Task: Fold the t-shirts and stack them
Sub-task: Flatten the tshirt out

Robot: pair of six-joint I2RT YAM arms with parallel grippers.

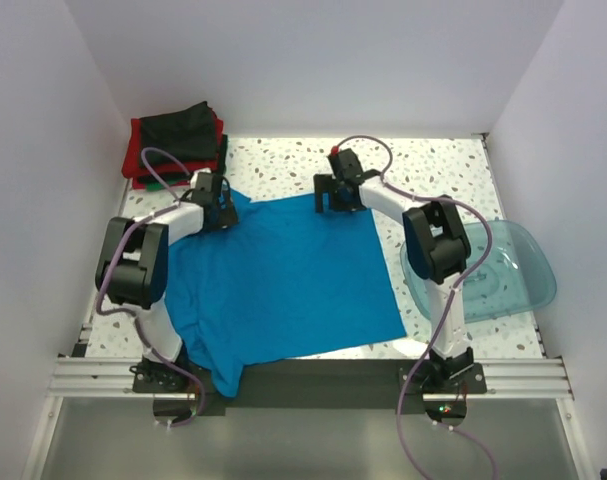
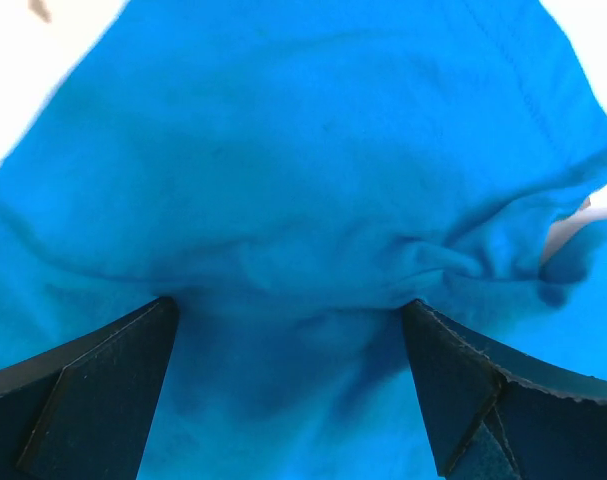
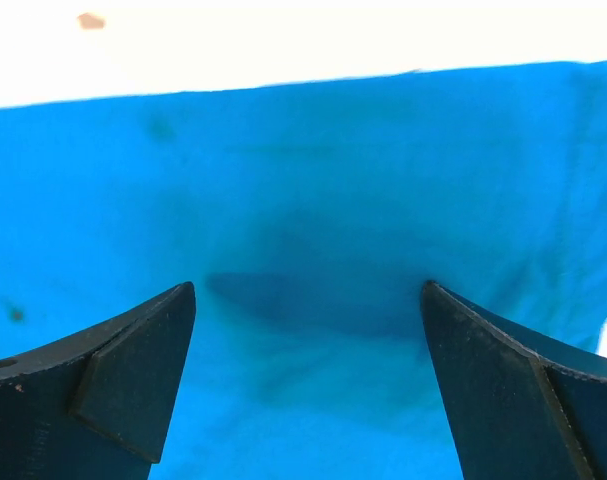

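A bright blue t-shirt [image 1: 283, 275] lies spread flat on the speckled table, from the arm bases to well short of its far edge. A stack of folded dark green/black and red t-shirts [image 1: 175, 143] sits at the back left corner. My left gripper [image 1: 218, 207] is open over the shirt's far left corner; in the left wrist view its jaws stand wide apart over wrinkled blue cloth [image 2: 303, 200]. My right gripper [image 1: 333, 195] is open over the shirt's far edge; in the right wrist view the jaws stand wide apart just above the cloth [image 3: 303, 250].
A translucent blue-green plastic tub [image 1: 503, 270] stands at the right of the table, beside the right arm. White walls close in the left, back and right sides. An aluminium rail [image 1: 303, 375] runs along the near edge.
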